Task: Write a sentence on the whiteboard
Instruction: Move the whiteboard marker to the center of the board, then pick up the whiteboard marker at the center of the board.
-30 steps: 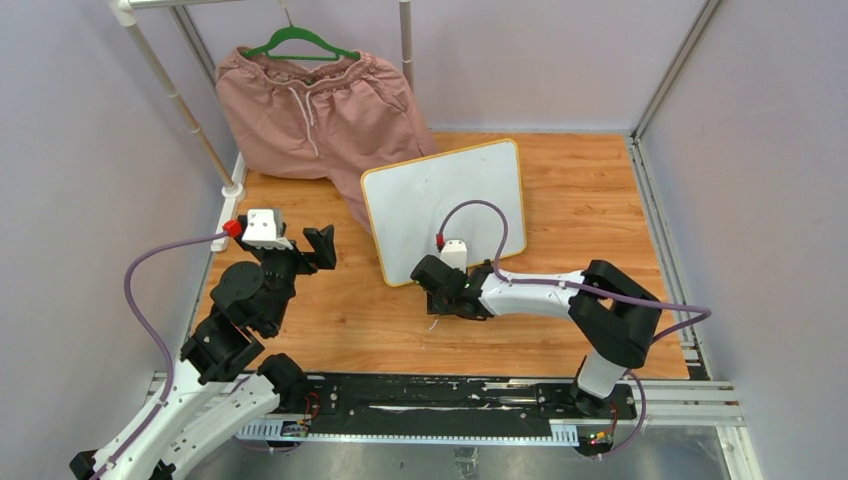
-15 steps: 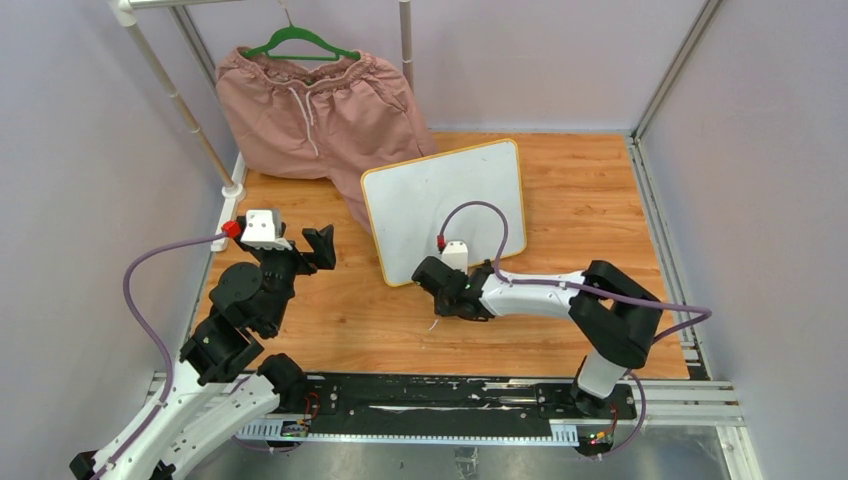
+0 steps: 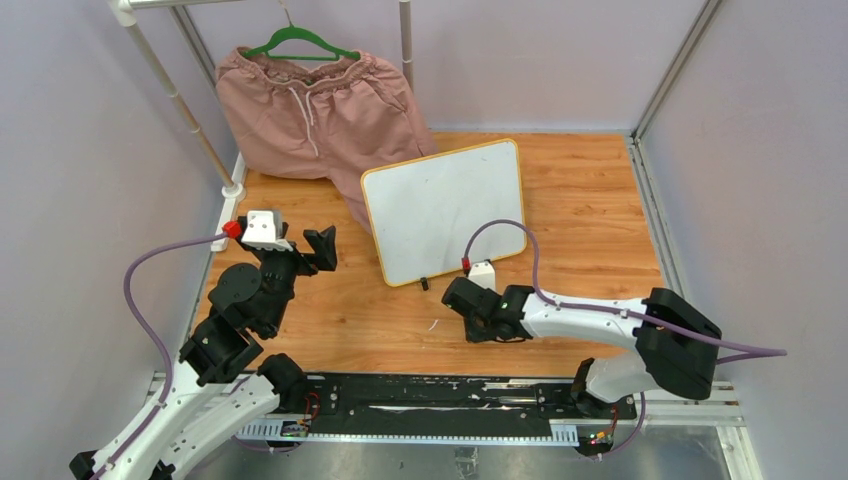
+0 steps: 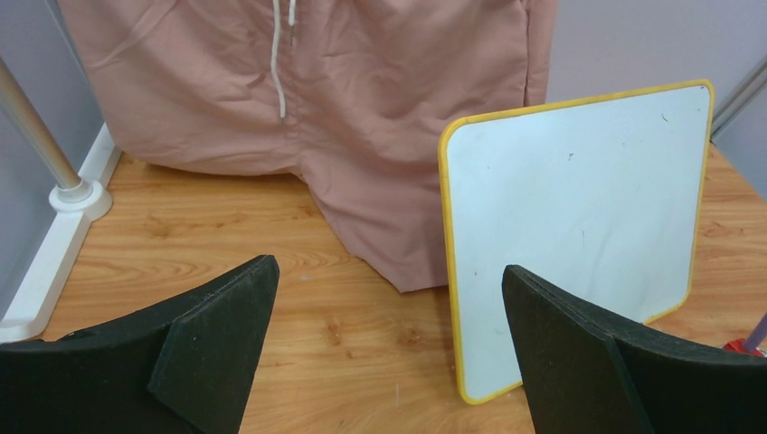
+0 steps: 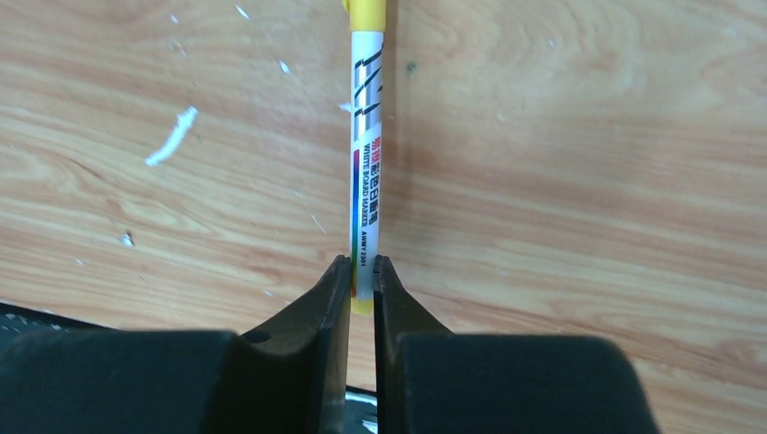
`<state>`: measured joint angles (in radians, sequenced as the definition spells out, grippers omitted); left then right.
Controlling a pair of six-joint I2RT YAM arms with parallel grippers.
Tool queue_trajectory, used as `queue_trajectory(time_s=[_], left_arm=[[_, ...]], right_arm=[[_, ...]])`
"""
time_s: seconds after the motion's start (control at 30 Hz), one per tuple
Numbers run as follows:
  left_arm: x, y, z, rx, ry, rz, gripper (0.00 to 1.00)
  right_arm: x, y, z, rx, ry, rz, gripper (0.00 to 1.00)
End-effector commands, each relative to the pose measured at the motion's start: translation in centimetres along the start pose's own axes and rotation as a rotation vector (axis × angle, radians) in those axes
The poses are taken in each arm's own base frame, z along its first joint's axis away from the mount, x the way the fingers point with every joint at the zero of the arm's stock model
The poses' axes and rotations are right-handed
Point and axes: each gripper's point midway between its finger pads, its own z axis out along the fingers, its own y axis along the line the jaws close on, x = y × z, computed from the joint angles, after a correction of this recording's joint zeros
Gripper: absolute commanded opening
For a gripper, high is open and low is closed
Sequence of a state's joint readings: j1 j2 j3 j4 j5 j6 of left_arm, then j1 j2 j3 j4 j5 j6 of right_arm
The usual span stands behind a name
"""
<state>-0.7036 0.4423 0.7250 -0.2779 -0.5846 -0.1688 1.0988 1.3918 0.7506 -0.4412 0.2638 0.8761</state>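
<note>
My right gripper (image 5: pixel 362 271) was clamped on a whiteboard marker (image 5: pixel 366 163), the two black fingers pinching its white barrel near the yellow end. The pen pointed away from me over the wood. From the wrist view I could not tell whether it rested on the boards or hung just above them. The tabletop (image 3: pixel 570 200) was orange-brown plank, flecked with small white scraps (image 5: pixel 170 136) near the pen. The whiteboard (image 3: pixel 445 210) stood propped near the middle of the table, just beyond that gripper. Its yellow frame was turned at a slant, its face plain white, and one black clip foot (image 3: pixel 423 284) showed at the near edge. Behind its left side hung pink shorts (image 3: pixel 320 110) on a green hanger (image 3: pixel 300 42), their hem down on the wood beside a white rack pole (image 3: pixel 180 100). Pale lilac walls closed the space in. My left gripper (image 4: pixel 389 298) hovered on the left with jaws spread wide, holding nothing, facing the board.
</note>
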Motion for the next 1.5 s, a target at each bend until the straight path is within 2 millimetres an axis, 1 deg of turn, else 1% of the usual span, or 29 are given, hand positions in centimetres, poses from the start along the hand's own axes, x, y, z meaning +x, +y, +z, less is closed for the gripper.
queue_trajectory(time_s=[0.0,0.07,0.17,0.27,0.4,0.47,0.57,0.8,0.93,1.1,1.23,1.47], left_arm=[[-0.5,-0.6,0.0,0.027,-0.022,-0.009,1.0],[-0.5,-0.6,0.0,0.032,-0.02,-0.008,1.0],[-0.4,-0.7,0.0,0.034,-0.018,-0.007,1.0],[-0.4,-0.5,0.0,0.027,-0.019,-0.007,1.0],[-0.4,-0.6,-0.1,0.033,-0.019,-0.009,1.0],[-0.4,-0.7,-0.1,0.034,-0.019,-0.009,1.0],[-0.2,-0.7,0.0,0.034,-0.012,-0.002,1.0],[-0.3,-0.8,0.0,0.036,-0.012,-0.001,1.0],[-0.2,-0.9,0.0,0.042,-0.011,0.001,1.0],[-0.1,-0.9,0.0,0.045,-0.01,0.003,1.0],[-0.1,-1.0,0.0,0.046,-0.01,0.003,1.0],[-0.1,-1.0,0.0,0.047,-0.01,0.003,1.0]], right_arm=[[2.1,-1.5,-0.9,0.014,0.051,-0.044,0.13],[2.1,-1.5,-1.0,0.011,0.057,-0.068,0.18],[2.0,-1.2,-1.2,0.004,0.068,-0.095,0.31],[1.2,-1.1,-1.5,0.009,0.053,-0.116,0.43],[-0.3,-1.2,-1.8,0.017,0.037,-0.158,0.51],[-1.0,-1.1,-1.8,0.009,0.044,-0.179,0.52],[-1.9,-1.1,-1.5,0.006,0.055,-0.231,0.49],[-3.2,-1.8,-0.6,-0.017,0.078,-0.213,0.4],[-3.4,-1.0,-0.3,-0.061,0.089,-0.226,0.39],[-3.3,-0.3,0.1,-0.09,0.098,-0.226,0.43],[-3.1,-0.7,0.9,-0.061,0.105,-0.219,0.45],[-2.8,-1.7,2.0,-0.019,0.088,-0.177,0.4]])
